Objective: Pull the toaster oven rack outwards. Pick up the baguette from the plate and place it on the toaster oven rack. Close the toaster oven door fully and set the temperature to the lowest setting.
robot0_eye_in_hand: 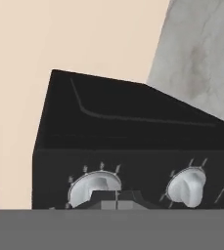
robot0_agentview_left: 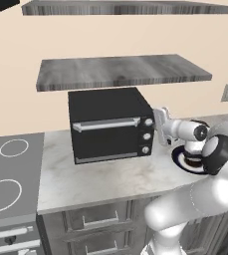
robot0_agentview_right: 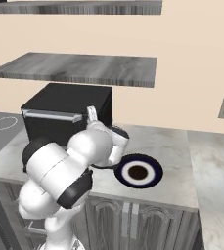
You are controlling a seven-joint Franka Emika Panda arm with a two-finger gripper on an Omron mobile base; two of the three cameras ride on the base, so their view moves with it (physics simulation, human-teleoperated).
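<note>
Black toaster oven door (robot0_agentview_left: 108, 135) shut, plate (robot0_agentview_right: 138, 172) bare; fingers (robot0_eye_in_hand: 114, 199), grip state indiscernible, sit directly before the topmost silver-rimmed round temperature knob (robot0_eye_in_hand: 95, 188), dead ahead.

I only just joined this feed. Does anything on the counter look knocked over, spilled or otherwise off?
Nothing stands out. The toaster oven door is shut and square, the oven sits level on the counter, and the plate lies flat beside it with no baguette on it. The gripper is at the knobs.
</note>
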